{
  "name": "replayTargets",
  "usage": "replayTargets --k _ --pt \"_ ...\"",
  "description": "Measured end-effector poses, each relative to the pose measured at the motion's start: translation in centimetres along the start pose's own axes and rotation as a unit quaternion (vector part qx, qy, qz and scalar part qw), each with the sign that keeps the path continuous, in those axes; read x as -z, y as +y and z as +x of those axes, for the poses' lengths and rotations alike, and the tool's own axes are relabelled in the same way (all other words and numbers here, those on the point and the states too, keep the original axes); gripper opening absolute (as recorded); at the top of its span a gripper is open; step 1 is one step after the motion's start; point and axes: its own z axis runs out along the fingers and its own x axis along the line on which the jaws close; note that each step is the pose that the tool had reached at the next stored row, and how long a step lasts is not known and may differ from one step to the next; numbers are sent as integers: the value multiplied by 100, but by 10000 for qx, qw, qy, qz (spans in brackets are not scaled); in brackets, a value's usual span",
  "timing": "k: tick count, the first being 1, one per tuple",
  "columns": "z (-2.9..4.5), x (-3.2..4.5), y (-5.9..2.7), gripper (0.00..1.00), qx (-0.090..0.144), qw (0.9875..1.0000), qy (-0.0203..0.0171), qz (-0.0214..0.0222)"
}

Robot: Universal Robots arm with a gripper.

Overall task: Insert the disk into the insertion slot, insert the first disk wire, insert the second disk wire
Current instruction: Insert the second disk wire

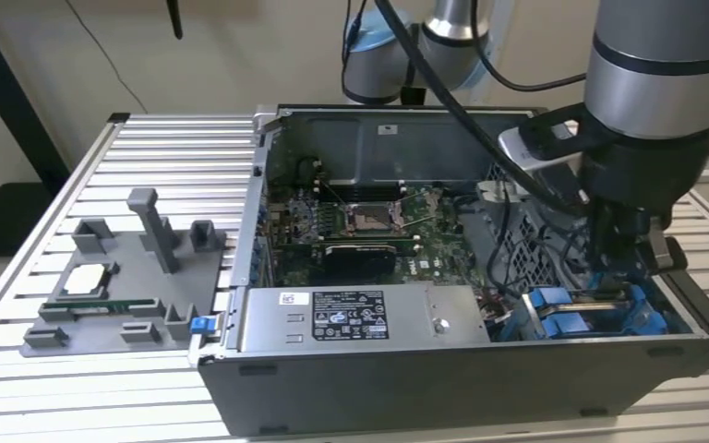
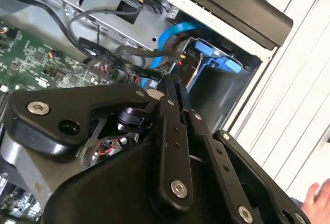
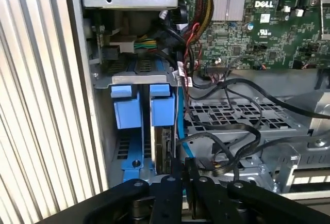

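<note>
The disk (image 3: 164, 144), grey metal in a blue carrier (image 3: 162, 108), sits pushed into the insertion slot of the grey drive cage (image 3: 99, 105), beside another blue-ended caddy (image 3: 126, 111). In the exterior view the blue carriers (image 1: 572, 309) lie at the case's front right, under the arm. My gripper (image 3: 181, 171) hovers at the disk's rear edge, its black fingers closed together. In the second wrist view the gripper (image 2: 171, 87) pinches the connector end of a flat black disk wire (image 2: 135, 69) close to the blue carrier (image 2: 216, 58). A blue wire (image 2: 172, 29) curves toward the disk.
The open computer case (image 1: 453, 369) lies on a slatted metal table (image 1: 145, 148), with motherboard (image 1: 354, 221) and power supply (image 1: 354, 318) inside. Loose black cables (image 3: 232, 136) cross the perforated cage. A grey fixture with parts (image 1: 121, 286) stands at the exterior view's left. A hand (image 2: 317, 199) shows by the table.
</note>
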Motion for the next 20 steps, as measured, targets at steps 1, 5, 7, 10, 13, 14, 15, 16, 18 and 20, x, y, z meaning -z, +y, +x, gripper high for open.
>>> replayTargets --k 1,5,7,10,13,14,15,16,18,20 --pt "-1 -4 2 0 14 10000 41 0" --pt "-33 -53 20 0 44 9999 129 2" --pt "-64 -89 33 0 49 9999 140 2" --pt "-73 -110 40 0 59 9998 168 3" --pt "-77 -73 29 0 38 9999 111 3" --pt "-78 -60 24 0 30 10000 90 2" --pt "-79 -48 20 0 21 10000 63 3" --pt "-80 -41 17 100 9 10000 27 4" --pt "-81 -32 14 100 -21 10000 -61 8" --pt "-81 -29 13 100 -62 9998 -179 15"
